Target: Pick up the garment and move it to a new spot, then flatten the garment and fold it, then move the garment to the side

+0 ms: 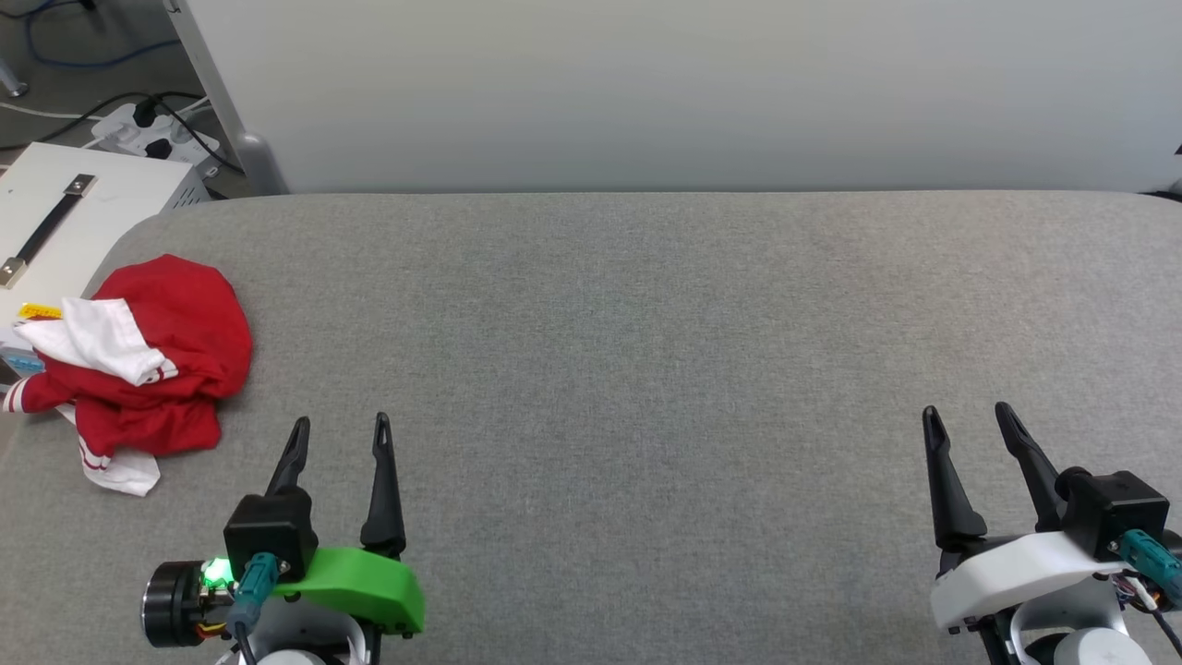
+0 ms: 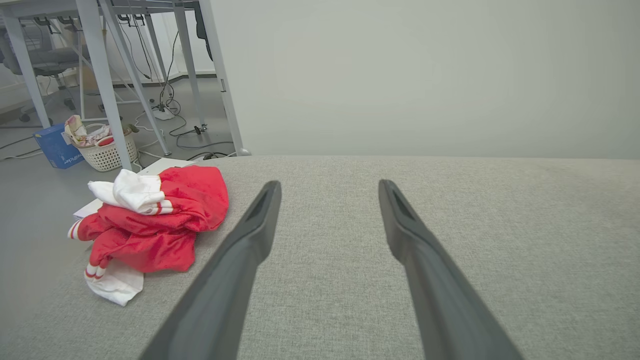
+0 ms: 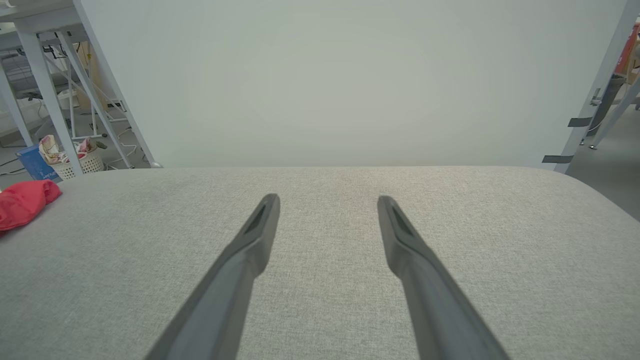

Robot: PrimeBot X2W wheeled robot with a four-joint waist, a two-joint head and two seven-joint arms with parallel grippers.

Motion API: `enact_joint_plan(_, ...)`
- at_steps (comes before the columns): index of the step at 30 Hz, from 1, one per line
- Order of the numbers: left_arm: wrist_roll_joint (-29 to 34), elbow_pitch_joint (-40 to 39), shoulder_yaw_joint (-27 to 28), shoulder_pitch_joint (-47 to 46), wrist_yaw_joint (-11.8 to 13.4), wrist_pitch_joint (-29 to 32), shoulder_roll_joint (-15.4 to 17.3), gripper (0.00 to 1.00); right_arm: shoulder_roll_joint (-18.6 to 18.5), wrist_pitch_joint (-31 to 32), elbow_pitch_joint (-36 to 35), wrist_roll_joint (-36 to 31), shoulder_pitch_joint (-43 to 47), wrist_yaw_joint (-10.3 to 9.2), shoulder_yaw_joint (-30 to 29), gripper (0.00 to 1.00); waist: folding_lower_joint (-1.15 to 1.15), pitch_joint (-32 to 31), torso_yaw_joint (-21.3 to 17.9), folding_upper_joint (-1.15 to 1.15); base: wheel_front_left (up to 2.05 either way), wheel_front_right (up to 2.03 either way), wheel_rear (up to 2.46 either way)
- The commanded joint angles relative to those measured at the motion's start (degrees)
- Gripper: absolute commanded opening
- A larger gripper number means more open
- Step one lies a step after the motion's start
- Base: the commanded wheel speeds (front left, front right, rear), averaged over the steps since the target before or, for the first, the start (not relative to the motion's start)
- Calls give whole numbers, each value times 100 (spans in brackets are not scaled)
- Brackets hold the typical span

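Red shirt (image 1: 175,323) balled up at frame left, untouched
Both jaws wide; left gripper (image 1: 341,423) should pinch a top fold.

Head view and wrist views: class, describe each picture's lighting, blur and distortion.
Head view: soft, even light, no glare; the garment is sharp, with barely a shadow on the grey surface. Left wrist view: the left claw looks soft toward the bottom edge; the table legs lean, wide-angle distortion. Right wrist view: the right claw softens likewise.
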Motion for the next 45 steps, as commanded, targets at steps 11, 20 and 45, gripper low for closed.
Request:
enact_joint_plan(11, -134, 42, -38, 0, 68, -190, -15, 100, 5, -174, 63, 127, 45, -3, -49, 100, 0, 34, 102, 0, 0, 0, 0)
enact_joint_plan(20, -273, 76, 44, -20, 120, -298, -17, 100, 6, -280, 65, 180, 63, -4, 8, 100, 0, 104, 452, 0, 0, 0, 0)
enact_joint_plan(45, -920, 173, 457, -73, 180, -595, -22, 100, 7, -573, -20, 59, -17, -5, 188, 100, 0, 402, 2129, 0, 0, 0, 0)
